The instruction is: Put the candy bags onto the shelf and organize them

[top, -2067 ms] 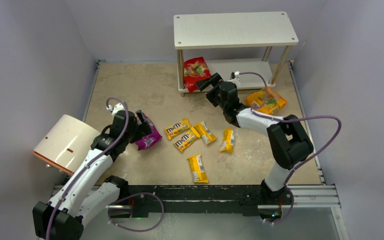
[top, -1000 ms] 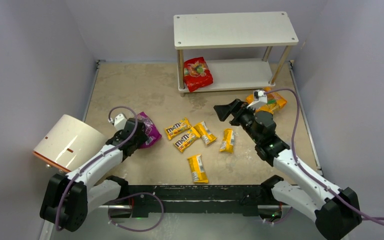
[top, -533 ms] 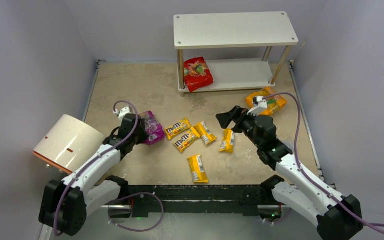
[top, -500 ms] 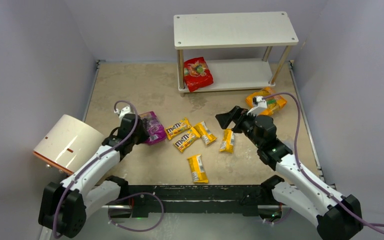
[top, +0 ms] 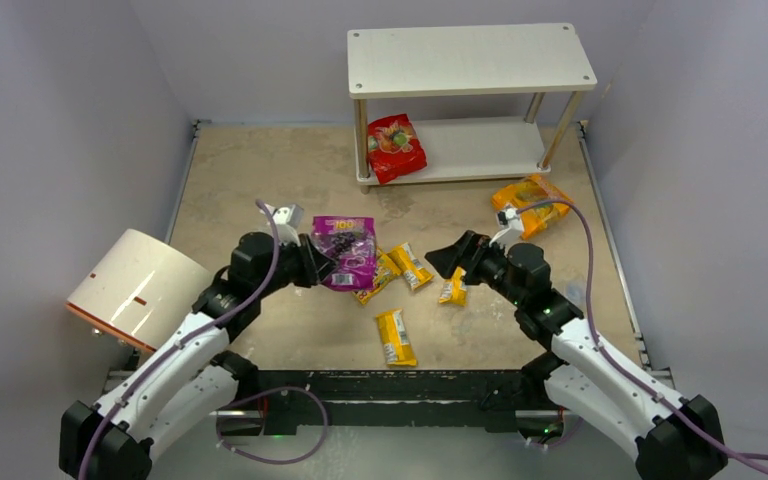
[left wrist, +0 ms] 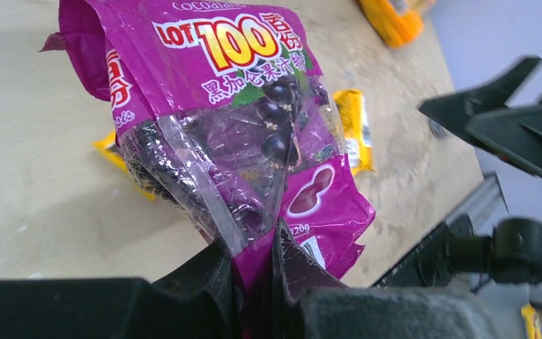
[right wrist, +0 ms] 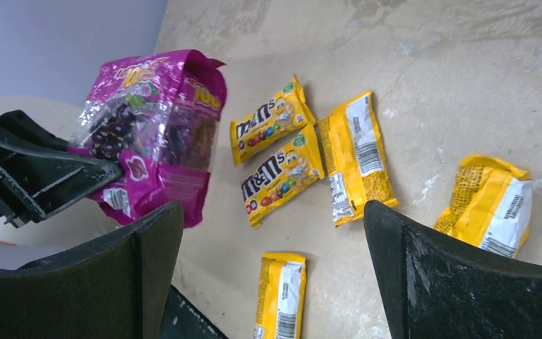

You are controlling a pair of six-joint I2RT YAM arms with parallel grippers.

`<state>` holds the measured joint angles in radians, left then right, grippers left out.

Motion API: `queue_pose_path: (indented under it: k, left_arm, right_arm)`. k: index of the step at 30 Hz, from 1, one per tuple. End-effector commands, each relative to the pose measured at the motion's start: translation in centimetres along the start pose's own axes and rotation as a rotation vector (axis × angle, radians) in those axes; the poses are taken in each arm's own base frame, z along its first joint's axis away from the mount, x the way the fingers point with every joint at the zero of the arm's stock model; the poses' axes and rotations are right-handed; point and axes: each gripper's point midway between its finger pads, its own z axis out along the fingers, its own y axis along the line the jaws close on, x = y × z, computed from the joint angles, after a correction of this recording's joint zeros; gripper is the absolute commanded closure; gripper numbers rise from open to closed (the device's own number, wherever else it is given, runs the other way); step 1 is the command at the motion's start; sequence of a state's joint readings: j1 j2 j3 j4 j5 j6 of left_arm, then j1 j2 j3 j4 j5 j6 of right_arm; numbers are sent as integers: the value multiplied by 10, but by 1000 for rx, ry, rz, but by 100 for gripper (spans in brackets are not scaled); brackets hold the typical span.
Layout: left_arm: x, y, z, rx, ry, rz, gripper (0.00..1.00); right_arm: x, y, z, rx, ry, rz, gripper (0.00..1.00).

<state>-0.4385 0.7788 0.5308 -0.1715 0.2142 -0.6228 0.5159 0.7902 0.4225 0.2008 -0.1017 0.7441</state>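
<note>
My left gripper (top: 314, 262) is shut on the bottom edge of the purple pouch (top: 348, 250), which hangs clear of the table above the yellow packets. In the left wrist view the jaws (left wrist: 254, 263) pinch the pouch (left wrist: 240, 120) at its seam. The right gripper (top: 446, 258) is open and empty, facing the pouch over the yellow packets (right wrist: 282, 166). Several yellow packets (top: 396, 336) lie mid-table. A red pouch (top: 394, 147) sits on the lower tier of the white shelf (top: 470, 60). The orange pouch (top: 532, 195) lies on the table in front of the shelf's right end.
A white cylinder with an orange rim (top: 135, 285) lies at the left edge, beside the left arm. Grey walls close in the table on three sides. The black rail (top: 410, 385) runs along the near edge.
The left gripper closed on the purple pouch, lifted it and carried it right, over the yellow packets. The right gripper moved toward the near edge and stayed open.
</note>
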Motion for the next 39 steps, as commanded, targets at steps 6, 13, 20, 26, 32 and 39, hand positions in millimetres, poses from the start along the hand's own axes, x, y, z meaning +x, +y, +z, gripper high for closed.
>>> queue_pose_path:
  k: [6,13,20,26,32,39]
  left_arm:
    - [-32,-112,7,404,-88,350,100]
    - [-37,-157,-21,651,-236,553,100]
    - [-40,-169,-25,675,-318,612,100]
    - [-38,-183,-29,731,-357,628,100]
    - [-35,-183,-32,735,-360,604,100]
    - [-34,-156,-37,597,-324,508,18]
  right_arm:
    - [0,52,-13,-269,54,-112,1]
    - [8,68,-19,-364,107,-141,1]
    - [-9,100,-20,-569,-9,3,1]
    - [-22,131,-18,-693,-23,-44,2]
    - [-27,147,-29,-777,-26,-72,27]
    - [-26,140,-31,-661,31,-159,71]
